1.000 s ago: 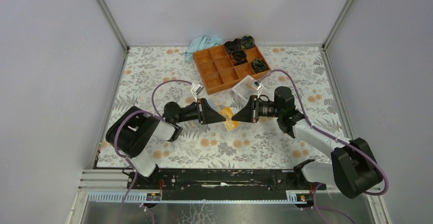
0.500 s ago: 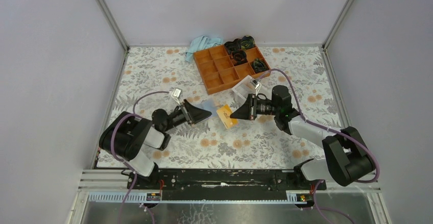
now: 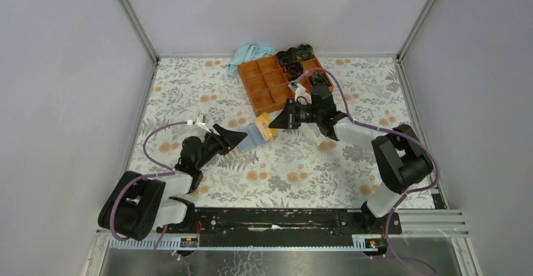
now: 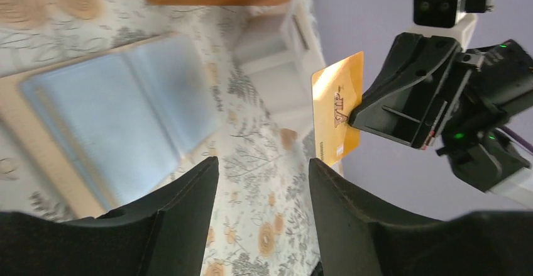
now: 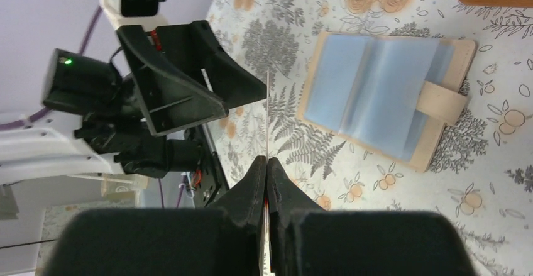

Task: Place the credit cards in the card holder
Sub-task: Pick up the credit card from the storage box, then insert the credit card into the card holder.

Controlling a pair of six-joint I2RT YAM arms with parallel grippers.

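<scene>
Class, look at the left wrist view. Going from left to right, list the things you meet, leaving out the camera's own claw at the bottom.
open card holder → white box → gold card → right claw, pinching that card

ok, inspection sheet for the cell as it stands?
Surface: floral tablecloth, lying flat.
Job's things: card holder lying open, blue sleeves up; gold card clamped by one edge.
Clutter: orange tray, black items in far compartments; blue cloth at the far edge; white box.
Grippers: right gripper shut on gold card; left gripper open, empty.
Cables: purple cables loop off both arms.
Surroundings: plain walls; nothing else seen.
</scene>
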